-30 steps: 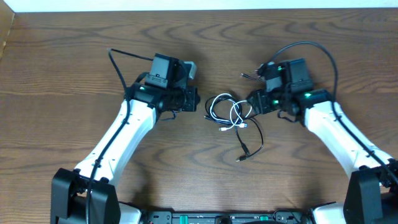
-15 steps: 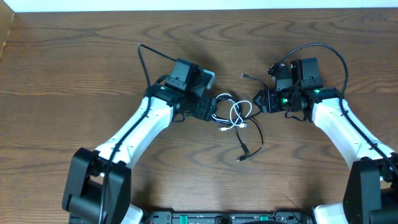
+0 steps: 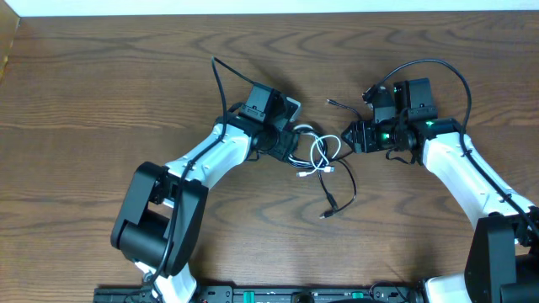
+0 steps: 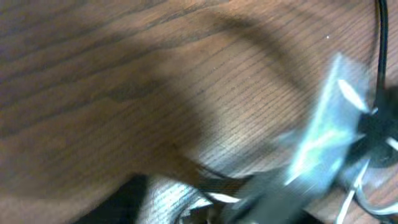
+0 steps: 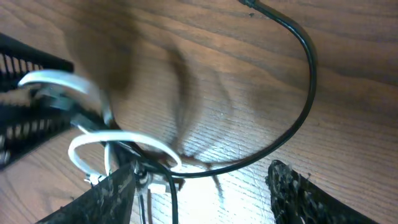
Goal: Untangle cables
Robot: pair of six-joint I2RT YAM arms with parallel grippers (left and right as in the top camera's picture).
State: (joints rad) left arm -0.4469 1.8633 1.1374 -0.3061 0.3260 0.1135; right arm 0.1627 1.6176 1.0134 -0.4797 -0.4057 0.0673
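The cables lie tangled at the table's middle. The white cable forms small loops, and the black cable runs from a plug at the back, through the loops, to a plug nearer the front. My left gripper sits against the left side of the loops; its wrist view is smeared by motion, so its jaws are unreadable. My right gripper is at the tangle's right side. It is open, with the black cable curving between its fingers and a white loop by the left finger.
Brown wooden table with a pale wall strip along the back edge. Thick black arm wires arch over each wrist, the left one and the right one. The arm bases stand at the front edge.
The left arm has lowered and shifted slightly right at the tangle's left side. The right gripper shifted slightly back and right early on, then held still.
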